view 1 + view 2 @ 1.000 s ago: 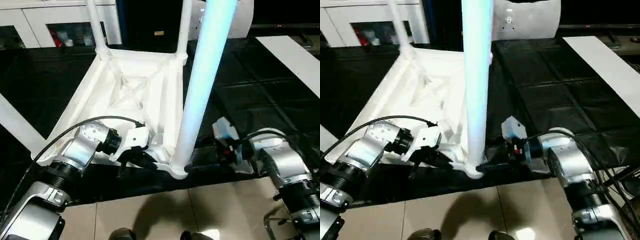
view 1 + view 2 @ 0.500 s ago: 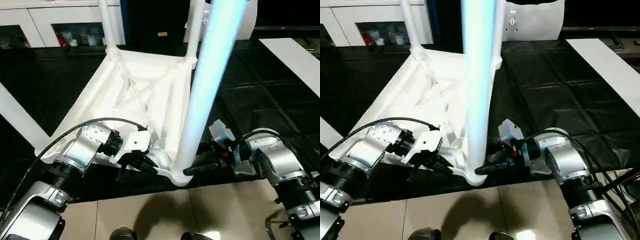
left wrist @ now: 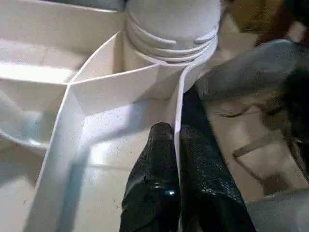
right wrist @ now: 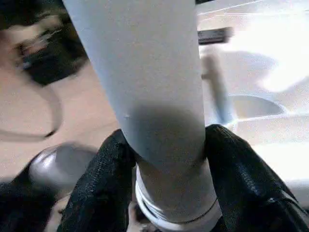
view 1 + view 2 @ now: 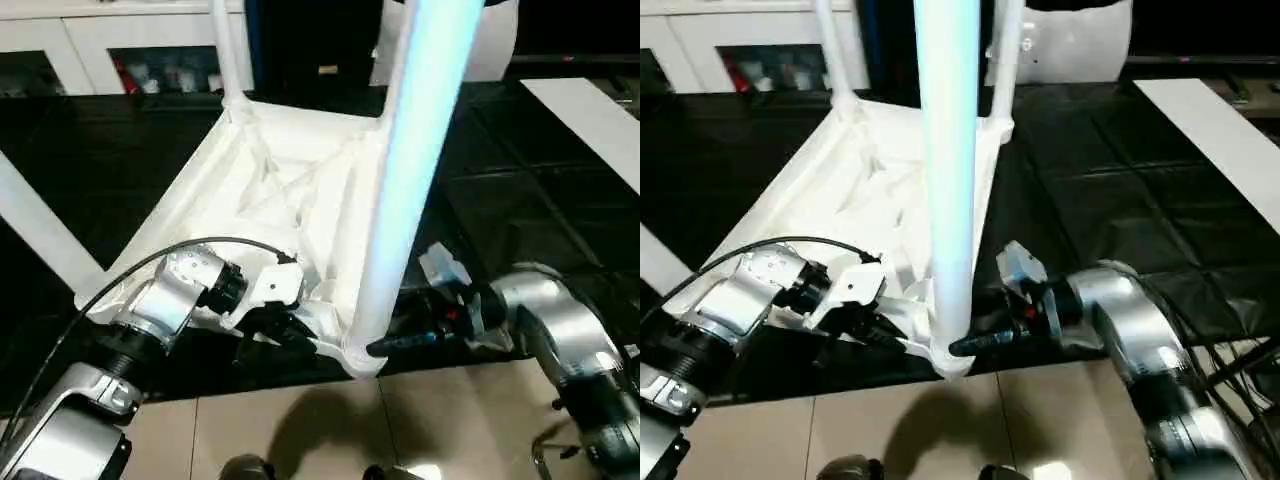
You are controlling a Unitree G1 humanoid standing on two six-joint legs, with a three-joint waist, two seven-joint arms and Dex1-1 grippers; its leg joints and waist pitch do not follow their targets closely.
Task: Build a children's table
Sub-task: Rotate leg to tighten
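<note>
Left eye view: the white tabletop (image 5: 290,190) lies upside down on a black-covered table, ribbed underside facing up. The nearest leg (image 5: 400,200) stands upright in the near corner socket (image 5: 362,352); two further legs (image 5: 228,50) rise from the far corners. The left gripper (image 5: 290,335) sits at the near rim of the tabletop, just beside that socket. The right gripper (image 5: 400,343) meets the base of the nearest leg from the robot's right. White cabinets (image 5: 100,50) stand at the back. Right eye view: same arrangement; the nearest leg (image 5: 948,170) stands between the two forearms, and the tiled floor (image 5: 940,430) begins just in front of the tabletop edge. Left wrist view: the two black fingers (image 3: 154,188) of the left gripper are pressed together on the thin upright rim wall (image 3: 179,121) of the tabletop, one on each side of it, with the socket collar (image 3: 171,34) just beyond. Right wrist view: the fingers (image 4: 106,183) of the right gripper clasp the nearest leg (image 4: 149,87) from both sides, just above its ringed base at the socket
</note>
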